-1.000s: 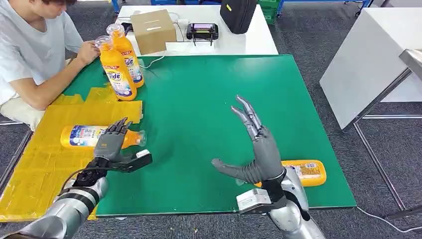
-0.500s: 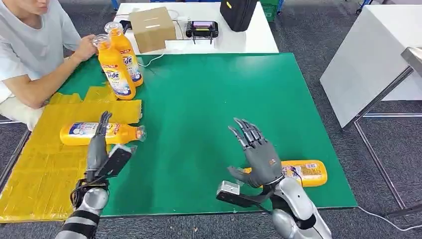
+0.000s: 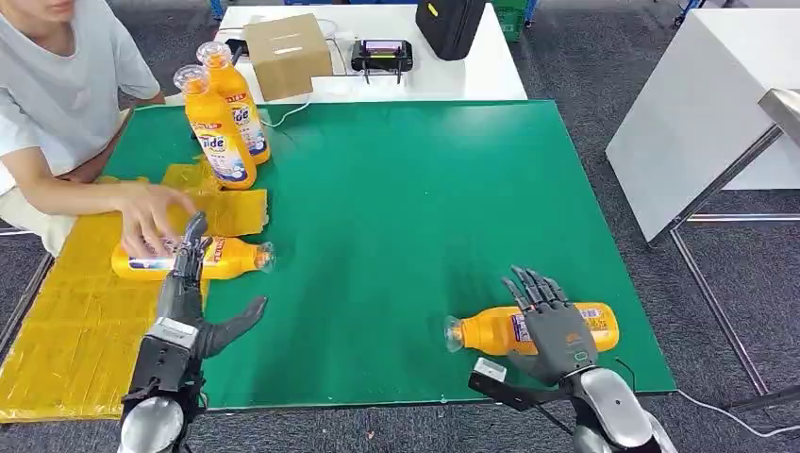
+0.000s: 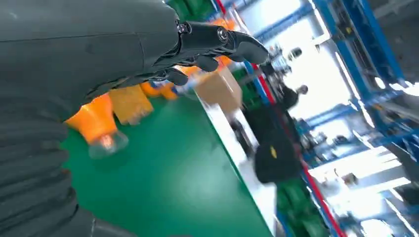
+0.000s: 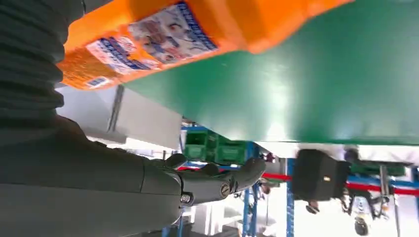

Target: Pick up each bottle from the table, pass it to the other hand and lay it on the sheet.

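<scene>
One bottle (image 3: 528, 328) lies flat near the table's front edge, cap left; right hand (image 3: 552, 321) spreads open over its label end, not yet closed. Best to wrap the body mid-length, thumb underneath, lift level. Left hand (image 3: 189, 293) open, fingers straight, empty, by the yellow sheet (image 3: 66, 311). A laid bottle (image 3: 198, 257) rests there; a person's hand (image 3: 151, 215) touches it. Two upright bottles (image 3: 222, 118) stand farther back.

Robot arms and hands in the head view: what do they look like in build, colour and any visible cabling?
Both forearms are silver metal. The left hand and right hand have grey palm shells, thick grey thumbs and darker slim fingers. Each wrist carries a black block with a pale end, apparently the wrist camera. Dark cables run near both wrists. In the wrist views the hands show a grey ribbed cover.
</scene>
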`<state>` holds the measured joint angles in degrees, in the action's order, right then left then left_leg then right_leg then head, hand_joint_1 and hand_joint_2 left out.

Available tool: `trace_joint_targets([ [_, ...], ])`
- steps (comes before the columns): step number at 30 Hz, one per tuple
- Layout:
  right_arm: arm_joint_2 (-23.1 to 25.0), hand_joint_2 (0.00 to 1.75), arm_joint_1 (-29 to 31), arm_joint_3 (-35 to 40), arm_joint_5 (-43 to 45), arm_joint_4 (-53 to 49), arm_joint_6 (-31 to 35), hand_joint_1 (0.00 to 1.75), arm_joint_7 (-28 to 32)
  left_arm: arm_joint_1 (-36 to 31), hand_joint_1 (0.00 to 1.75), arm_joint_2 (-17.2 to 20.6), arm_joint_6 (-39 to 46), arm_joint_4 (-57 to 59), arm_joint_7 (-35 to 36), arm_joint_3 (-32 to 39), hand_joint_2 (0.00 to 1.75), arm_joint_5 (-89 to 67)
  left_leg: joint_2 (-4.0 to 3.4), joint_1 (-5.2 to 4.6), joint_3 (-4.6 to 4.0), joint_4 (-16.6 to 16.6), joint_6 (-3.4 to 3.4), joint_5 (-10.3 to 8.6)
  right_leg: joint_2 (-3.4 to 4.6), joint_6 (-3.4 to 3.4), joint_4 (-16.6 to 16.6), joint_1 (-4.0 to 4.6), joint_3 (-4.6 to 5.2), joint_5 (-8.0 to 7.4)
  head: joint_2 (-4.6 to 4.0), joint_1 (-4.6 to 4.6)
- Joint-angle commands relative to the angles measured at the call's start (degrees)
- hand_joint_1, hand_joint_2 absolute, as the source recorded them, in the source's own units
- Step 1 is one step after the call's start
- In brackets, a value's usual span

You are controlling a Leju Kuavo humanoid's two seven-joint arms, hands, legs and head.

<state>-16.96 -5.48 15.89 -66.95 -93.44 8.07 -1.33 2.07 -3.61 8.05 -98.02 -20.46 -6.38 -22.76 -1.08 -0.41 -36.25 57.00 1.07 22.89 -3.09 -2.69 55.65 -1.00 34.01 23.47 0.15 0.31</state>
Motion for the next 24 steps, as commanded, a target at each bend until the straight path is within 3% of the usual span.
trace_joint_targets([
  [1, -1.84, 1.75, -1.79, -3.57, -0.39, 0.73, -1.28, 0.00, -0.81, 0.91, 0.00, -0.30, -3.07, -2.51, 1.00, -3.96, 1.75, 2.48, 0.11, 0.09, 0.27, 0.03, -0.06, 0.17, 0.18, 0.08, -0.07, 0.04, -0.34, 0.14, 0.00, 0.02],
  [8, -2.54, 1.75, -1.94, -4.04, -0.48, 0.85, -2.00, 0.00, -1.63, 0.85, 0.00, -0.15, -3.20, -2.86, 0.78, -5.49, 1.75, 2.32, 0.07, 0.03, 0.24, 0.02, -0.07, 0.15, 0.20, 0.10, -0.04, 0.00, -0.31, 0.11, 0.00, 0.00],
  [12, -2.52, 1.75, -0.97, -6.10, -3.85, 3.71, -3.11, 0.00, -5.16, 0.47, 0.00, -0.09, -2.93, -2.92, 0.69, -6.51, 1.75, 2.25, 0.09, 0.01, 0.14, -0.02, -0.05, 0.08, 0.12, 0.08, -0.05, 0.00, -0.20, 0.06, 0.00, 0.02],
  [24, -0.96, 1.75, 4.22, -6.85, -2.93, 15.38, -4.65, 0.00, -3.21, -1.97, 0.00, 0.24, -3.54, -0.44, 1.11, -7.63, 1.75, 4.06, 0.03, 0.04, 0.21, -0.05, -0.05, 0.07, 0.18, 0.08, -0.11, 0.01, -0.27, 0.02, 0.00, 0.00],
])
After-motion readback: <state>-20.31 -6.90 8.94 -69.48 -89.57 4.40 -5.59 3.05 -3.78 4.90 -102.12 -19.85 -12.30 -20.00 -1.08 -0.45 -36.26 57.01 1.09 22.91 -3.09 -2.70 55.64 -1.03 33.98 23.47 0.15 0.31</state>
